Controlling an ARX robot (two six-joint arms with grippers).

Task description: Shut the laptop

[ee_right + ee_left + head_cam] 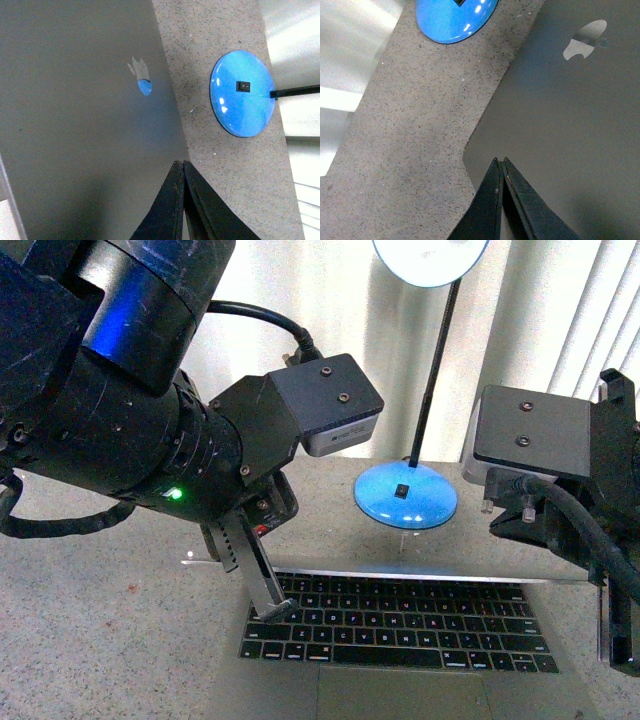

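Both arms are scuffed black. The left arm [110, 410] is a thick ringed cylinder with a blue sheen, a small green light [176, 494] and a black cable [262, 312] leading to a two-screw camera box [330, 405]. The right arm [612, 470] carries a similar plate [530, 430] and a thick cable [575, 525]. The left pincer [500, 161] and right pincer [180, 162] are slim, black and tapered.

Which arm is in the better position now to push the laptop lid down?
Probably left. The left end effector, shut, points onto the laptop lid's back, inside the corner; the right end effector, also shut, sits only at the lid's edge.
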